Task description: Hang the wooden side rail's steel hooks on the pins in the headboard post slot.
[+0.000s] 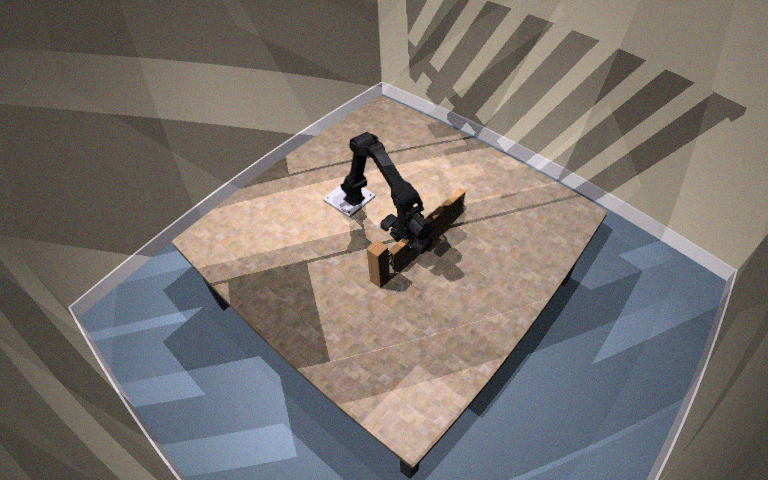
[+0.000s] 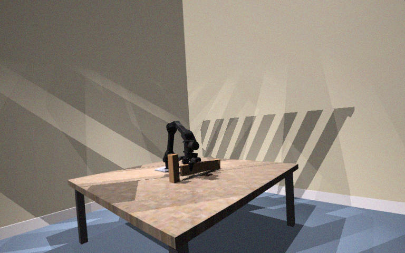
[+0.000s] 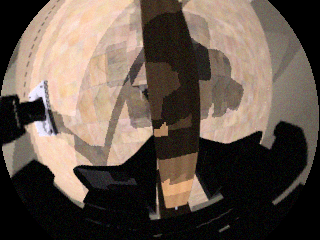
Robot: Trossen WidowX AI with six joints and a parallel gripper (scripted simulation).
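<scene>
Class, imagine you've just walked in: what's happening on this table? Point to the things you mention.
A black robot arm grips a wooden rail (image 1: pixel 447 216) (image 2: pixel 209 166) (image 3: pixel 174 95) in its gripper (image 1: pixel 417 246) (image 2: pixel 191 165) (image 3: pixel 175 165). The rail's near end faces an upright wooden post (image 1: pixel 377 264) (image 2: pixel 173 168), a small gap apart. Whether the hooks touch the pins is too small to tell.

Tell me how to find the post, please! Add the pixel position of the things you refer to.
Find the big table (image 1: pixel 396 407) (image 2: pixel 179 208) with dark legs. On it, a black arm grips a long wooden rail (image 1: pixel 448 213) (image 2: pixel 209 166) (image 3: pixel 172 90). The post (image 1: pixel 377 264) (image 2: pixel 173 168) is the short wooden block by the rail's end, standing upright instead of lying lengthwise.
</scene>
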